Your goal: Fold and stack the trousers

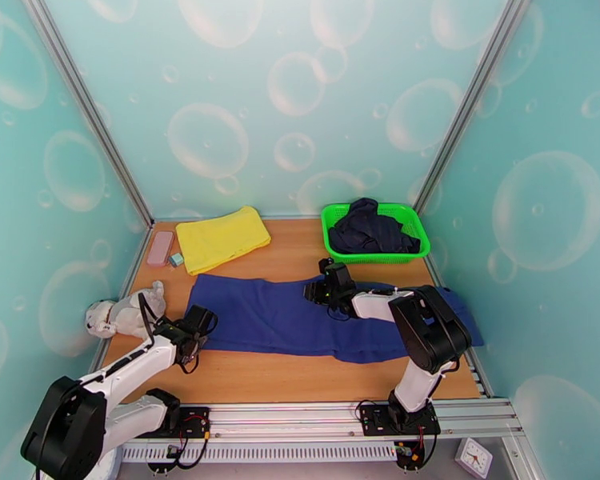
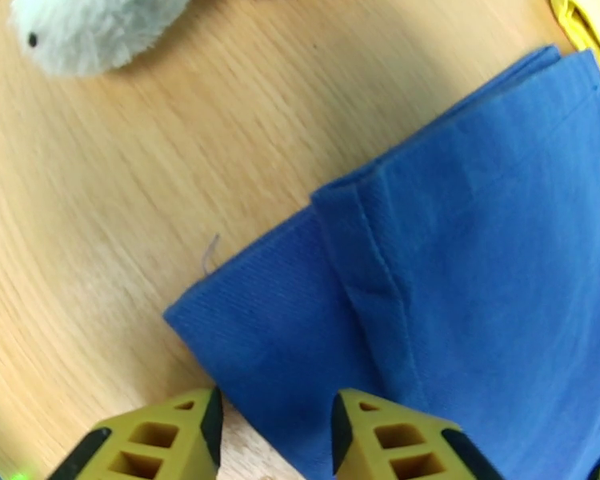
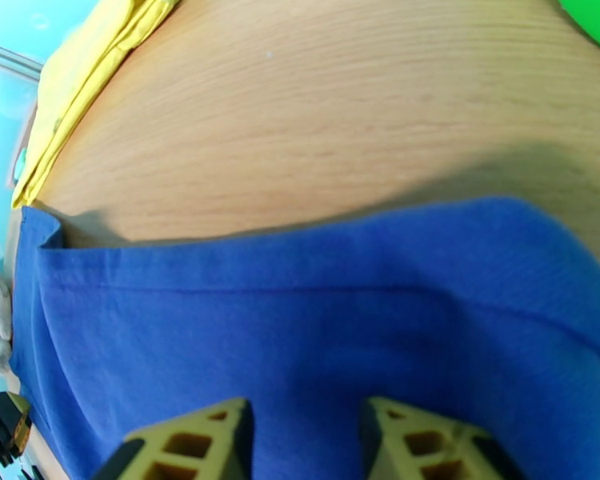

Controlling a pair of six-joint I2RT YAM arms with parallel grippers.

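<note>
The royal-blue trousers [image 1: 276, 318] lie flat and lengthwise across the middle of the wooden table, reaching under the right arm to the table's right edge. My left gripper [image 1: 198, 322] hangs at their left end. In the left wrist view its yellow fingers stand apart, open [image 2: 276, 414], with the near corner of the trousers [image 2: 476, 234] lying between and under them. My right gripper [image 1: 324, 288] hovers over the trousers' far edge near the middle. It is open [image 3: 304, 422], low over the blue cloth [image 3: 300, 314], with nothing pinched.
A folded yellow cloth [image 1: 220, 238] lies at the back left beside a pink case [image 1: 160, 248]. A green basket [image 1: 404, 210] at the back right holds a dark navy garment [image 1: 372, 230]. A grey plush toy [image 1: 120, 314] sits at the left edge.
</note>
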